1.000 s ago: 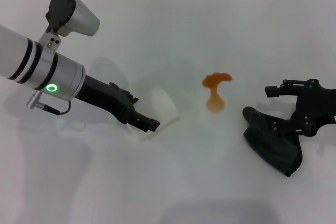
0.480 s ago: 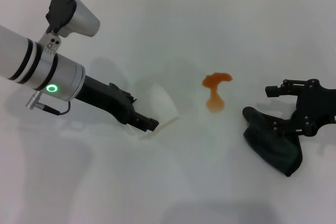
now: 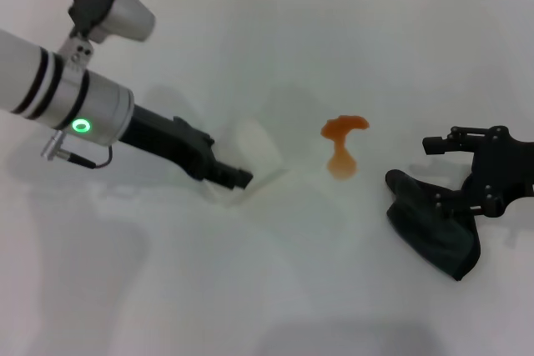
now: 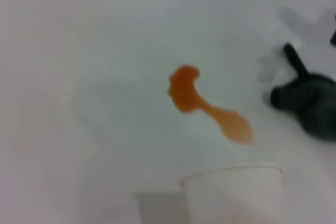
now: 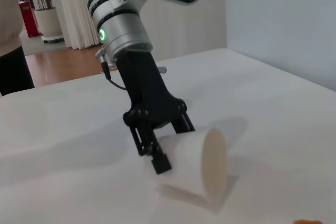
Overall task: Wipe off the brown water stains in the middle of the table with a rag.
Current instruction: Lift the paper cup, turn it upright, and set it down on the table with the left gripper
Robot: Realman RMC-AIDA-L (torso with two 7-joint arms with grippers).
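Our right gripper (image 3: 461, 174) rests spread over the dark rag (image 3: 434, 223), which lies right of the brown water stains (image 3: 342, 147) on the table (image 3: 334, 289). Our left gripper (image 3: 229, 179) is closing on a tipped white paper cup (image 3: 259, 156) left of the stains.

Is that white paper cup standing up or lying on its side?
Tipped over. The paper cup lies sideways on the table, its round end facing outward, with the left gripper closing around it.
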